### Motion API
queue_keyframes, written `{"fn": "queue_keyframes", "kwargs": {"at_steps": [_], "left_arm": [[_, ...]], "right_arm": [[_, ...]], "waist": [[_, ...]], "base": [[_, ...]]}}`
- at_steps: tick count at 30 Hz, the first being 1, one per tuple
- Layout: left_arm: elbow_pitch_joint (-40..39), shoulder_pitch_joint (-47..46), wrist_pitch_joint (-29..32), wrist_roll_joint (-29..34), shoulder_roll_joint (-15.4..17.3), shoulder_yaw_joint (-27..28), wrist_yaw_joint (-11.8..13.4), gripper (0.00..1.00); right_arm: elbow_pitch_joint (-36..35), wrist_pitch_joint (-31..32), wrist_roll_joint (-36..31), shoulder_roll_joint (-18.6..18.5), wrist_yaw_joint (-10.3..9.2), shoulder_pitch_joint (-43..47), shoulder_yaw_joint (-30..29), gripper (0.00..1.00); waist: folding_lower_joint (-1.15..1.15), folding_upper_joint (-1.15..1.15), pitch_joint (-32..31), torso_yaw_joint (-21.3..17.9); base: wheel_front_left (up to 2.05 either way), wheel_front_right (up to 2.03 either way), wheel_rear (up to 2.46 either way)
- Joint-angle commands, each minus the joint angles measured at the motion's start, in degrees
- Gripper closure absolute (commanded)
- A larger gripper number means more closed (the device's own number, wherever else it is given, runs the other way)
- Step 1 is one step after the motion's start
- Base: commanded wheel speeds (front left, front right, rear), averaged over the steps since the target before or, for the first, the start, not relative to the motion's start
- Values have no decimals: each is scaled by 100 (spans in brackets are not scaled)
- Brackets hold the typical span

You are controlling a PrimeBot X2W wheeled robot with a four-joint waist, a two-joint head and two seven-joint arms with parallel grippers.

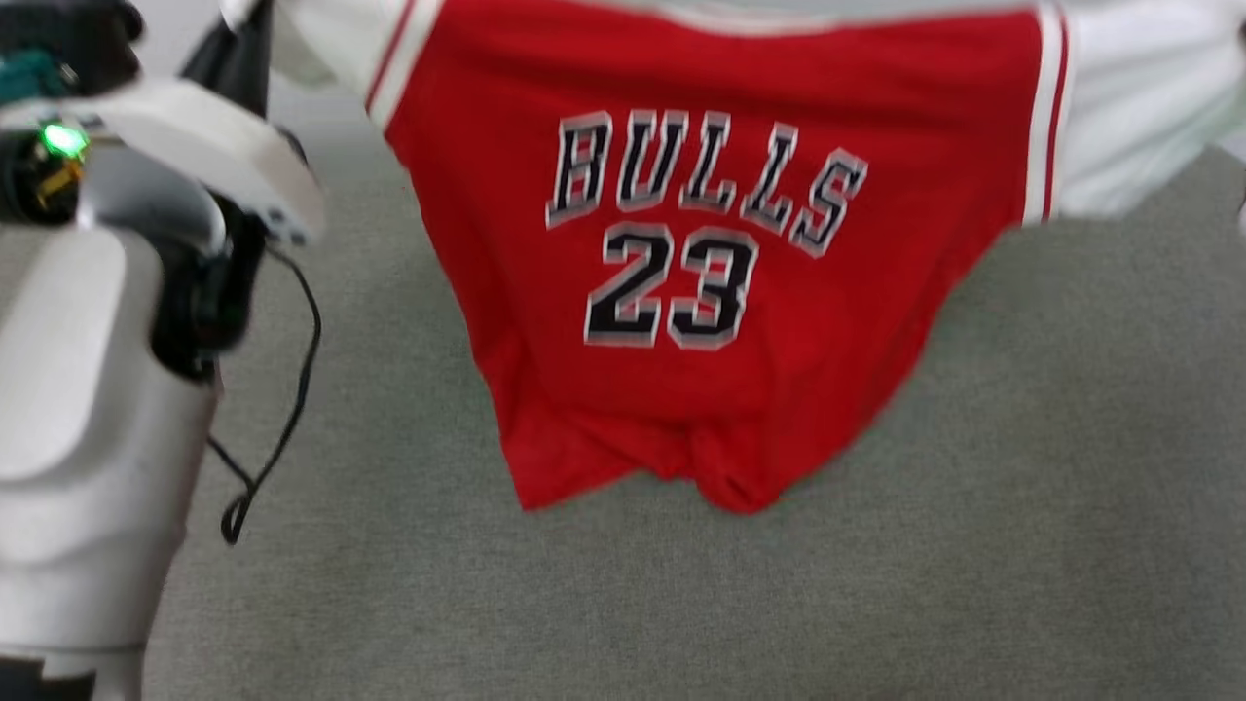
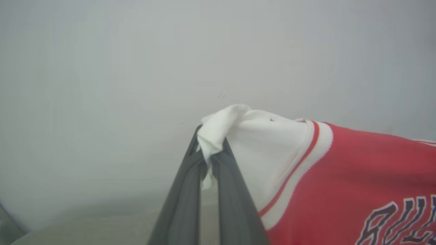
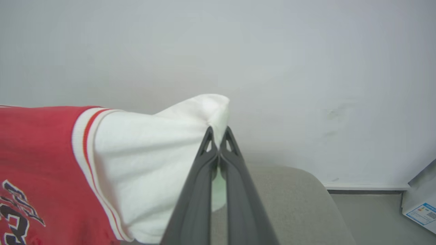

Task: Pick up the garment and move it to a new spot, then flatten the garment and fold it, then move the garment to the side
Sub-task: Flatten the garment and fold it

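The left end effector (image 2: 210, 149) is clamped on the bunched tip of one white sleeve of the red Bulls 23 jersey (image 1: 701, 321), and the right end effector (image 3: 218, 137) is pinched tight on the tip of the other white sleeve. The jersey hangs stretched between them over the grey tabletop (image 1: 973, 545), lettering facing the robot and crumpled hem lowest; whether the hem touches the tabletop cannot be told. A black cable (image 1: 292, 389) dangles beside the pale left forearm (image 1: 78, 389) at the near left.
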Motion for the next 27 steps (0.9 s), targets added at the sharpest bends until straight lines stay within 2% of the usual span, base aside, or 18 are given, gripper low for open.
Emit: {"fn": "queue_keyframes", "kwargs": {"at_steps": [1,5,16,22,27], "left_arm": [[39,-116,-14,-30,-35,20,-22,100],[435,-1058,-214,105,50,106,-142,100],[1137,-3492,-694,478,206,268,-240,100],[1249,-4367,-866,624,232,230,-309,100],[1531,-4642,-1038,657,236,199,-372,100]], "right_arm": [[32,-53,12,-10,-4,-154,-10,100],[291,-324,-89,-44,-4,-1095,40,100],[1035,-1203,-506,143,-4,-3658,393,100],[1383,-1732,-485,98,-4,-4619,859,100],[1814,-2080,-333,117,-4,-5049,1307,100]], "waist": [[0,0,218,-38],[0,0,732,-92],[0,0,2252,-293],[0,0,2869,-396],[0,0,3162,-463]], "base": [[0,0,0],[0,0,0],[0,0,0],[0,0,0],[0,0,0]]}}
